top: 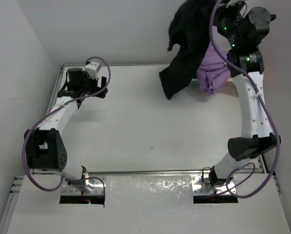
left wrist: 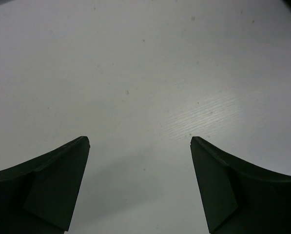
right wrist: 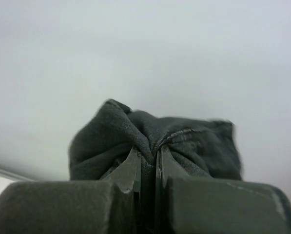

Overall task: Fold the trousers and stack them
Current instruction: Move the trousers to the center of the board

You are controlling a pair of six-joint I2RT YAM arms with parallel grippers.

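The black trousers (top: 186,53) hang in the air at the back right, lifted high, with their lower end reaching down to about the table's back edge. My right gripper (top: 222,12) is shut on a bunched fold of the trousers (right wrist: 150,141); in the right wrist view its fingertips (right wrist: 134,165) pinch a seam of the dark fabric. My left gripper (top: 67,90) sits at the back left over bare table. In the left wrist view it (left wrist: 140,144) is open and empty, its fingers (left wrist: 57,185) wide apart.
A purple garment (top: 212,70) lies bunched at the back right, partly behind the trousers and the right arm. A bit of orange cloth (top: 229,80) shows beside it. A clear plastic sheet (top: 150,192) lies at the near edge between the arm bases.
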